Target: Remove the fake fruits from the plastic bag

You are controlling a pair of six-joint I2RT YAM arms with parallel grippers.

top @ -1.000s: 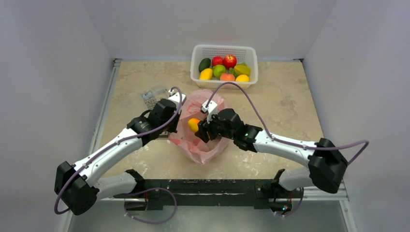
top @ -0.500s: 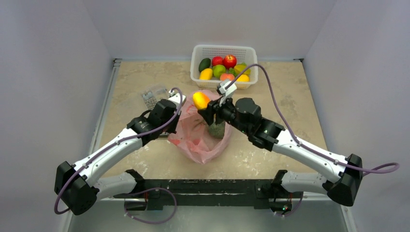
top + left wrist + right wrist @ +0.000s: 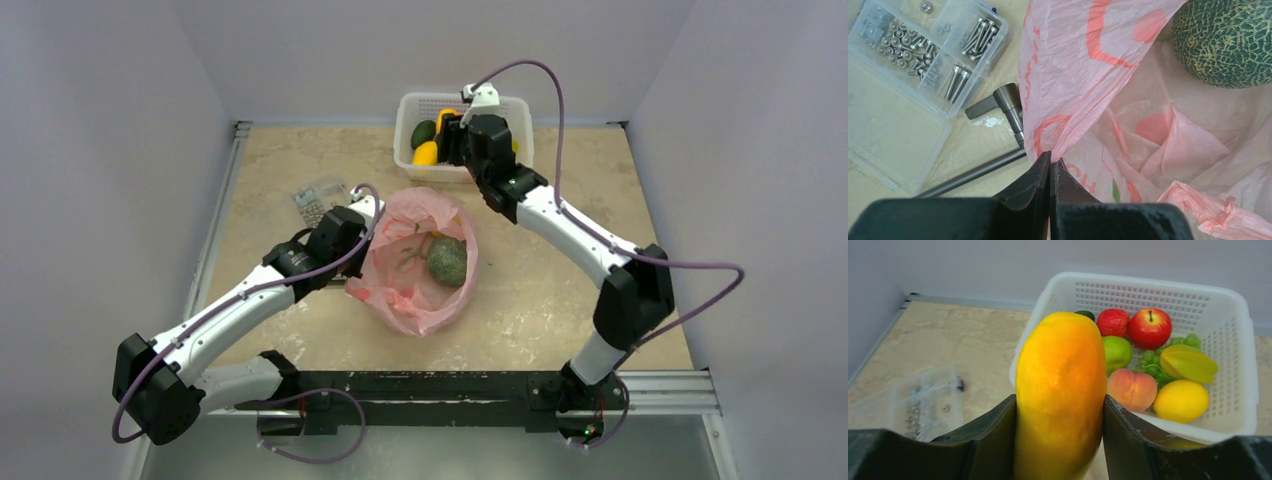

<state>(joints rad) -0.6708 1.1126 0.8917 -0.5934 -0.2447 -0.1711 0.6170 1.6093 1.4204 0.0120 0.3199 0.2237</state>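
Top centre, right fingers (image 3: 1009, 415) pinch a yellow-orange plastic mango (image 3: 1060, 390). Left fingers (image 3: 1040, 175) clamp the crinkly pink bag (image 3: 1078, 65); its red lettering (image 3: 1087, 186) is unreadable.

bag (image 3: 1073, 60): thin crinkly plast. | melon (image 3: 1228, 40): rough matt | mango (image 3: 1058, 390): smooth, sl. glossy
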